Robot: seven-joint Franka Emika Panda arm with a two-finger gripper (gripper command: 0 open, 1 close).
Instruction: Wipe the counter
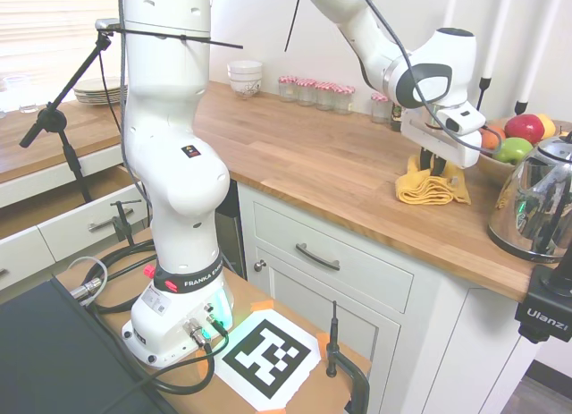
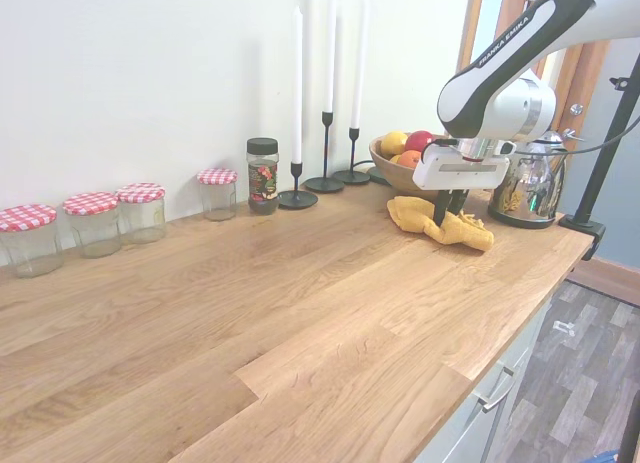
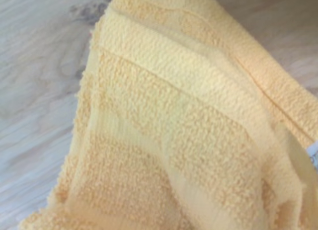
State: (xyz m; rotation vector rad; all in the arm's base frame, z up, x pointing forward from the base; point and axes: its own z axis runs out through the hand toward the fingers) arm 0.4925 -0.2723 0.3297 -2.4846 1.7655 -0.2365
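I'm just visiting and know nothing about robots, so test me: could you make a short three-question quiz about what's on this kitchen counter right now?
1. True or false: the yellow towel lies on the counter right under the pincer.
2. How many jars with red-checked lids stand along the wall?
A) two B) five C) six
3. Fill in: the fruit bowl sits next to a shiny metal ____.

Key
1. True; the pincer's fingers reach down into the crumpled towel.
2. B; five, the first being the jar farthest from the arm.
3. Kettle.
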